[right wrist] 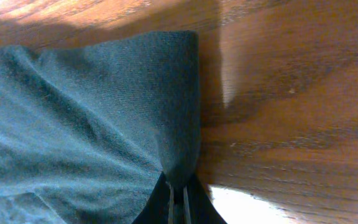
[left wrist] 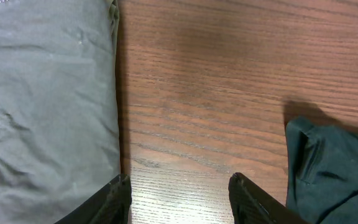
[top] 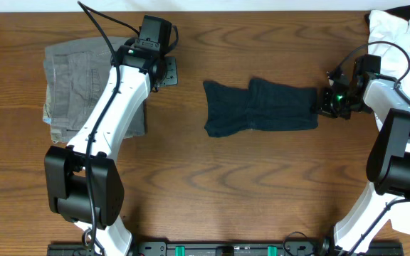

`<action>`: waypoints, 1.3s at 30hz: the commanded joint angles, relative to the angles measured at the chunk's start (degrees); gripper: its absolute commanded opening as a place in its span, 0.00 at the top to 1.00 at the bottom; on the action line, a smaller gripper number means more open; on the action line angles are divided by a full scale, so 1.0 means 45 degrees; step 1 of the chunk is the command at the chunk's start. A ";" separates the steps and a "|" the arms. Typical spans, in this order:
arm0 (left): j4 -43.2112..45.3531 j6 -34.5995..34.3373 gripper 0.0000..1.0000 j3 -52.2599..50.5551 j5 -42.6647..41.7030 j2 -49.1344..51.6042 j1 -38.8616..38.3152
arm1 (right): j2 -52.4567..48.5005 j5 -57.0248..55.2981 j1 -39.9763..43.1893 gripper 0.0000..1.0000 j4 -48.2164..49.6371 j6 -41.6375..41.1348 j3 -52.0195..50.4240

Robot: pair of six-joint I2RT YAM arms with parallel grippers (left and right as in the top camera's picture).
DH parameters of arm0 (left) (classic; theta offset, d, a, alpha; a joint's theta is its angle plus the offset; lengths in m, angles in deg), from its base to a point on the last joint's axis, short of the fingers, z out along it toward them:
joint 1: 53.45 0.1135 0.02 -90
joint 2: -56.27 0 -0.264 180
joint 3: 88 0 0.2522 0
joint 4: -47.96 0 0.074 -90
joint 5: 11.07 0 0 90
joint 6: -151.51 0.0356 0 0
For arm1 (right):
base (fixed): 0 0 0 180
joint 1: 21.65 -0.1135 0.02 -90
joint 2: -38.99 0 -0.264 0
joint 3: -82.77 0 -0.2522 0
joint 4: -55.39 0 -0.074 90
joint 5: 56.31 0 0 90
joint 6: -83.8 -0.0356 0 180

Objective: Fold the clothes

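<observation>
The clothes, a black T-shirt (top: 262, 107), lie folded into a long strip in the middle of the wooden table. My right gripper (top: 324, 102) is at the strip's right end. In the right wrist view the shirt (right wrist: 86, 112) fills the left side, and the gripper (right wrist: 178, 186) is shut on a pinch of its right edge. My left gripper (top: 164, 71) hovers over bare wood to the left of the shirt. It (left wrist: 179, 180) stands open with nothing between its fingers, and a corner of the shirt (left wrist: 334, 168) shows at the lower right.
Grey-green trousers (top: 73, 82) lie folded at the left, partly under the left arm, and fill the left of the left wrist view (left wrist: 42, 93). A white garment (top: 397, 28) is bunched at the back right corner.
</observation>
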 commanded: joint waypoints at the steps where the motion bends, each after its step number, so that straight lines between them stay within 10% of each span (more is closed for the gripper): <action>1: -0.0073 -0.0073 0.47 -0.0170 0.0155 0.0146 0.0029 | 0.0165 -0.1088 0.0073 0.99 -0.0005 -0.0267 0.0044; 21: -0.0063 -0.0073 0.47 -0.0170 0.0155 0.0146 0.0015 | 0.0175 -0.0928 0.2511 0.99 -0.4590 0.0573 0.5139; 39: -0.0053 -0.0073 0.46 -0.0170 0.0155 0.0146 0.0015 | 0.0160 -0.1593 -0.1773 0.99 -0.7655 0.2127 0.7091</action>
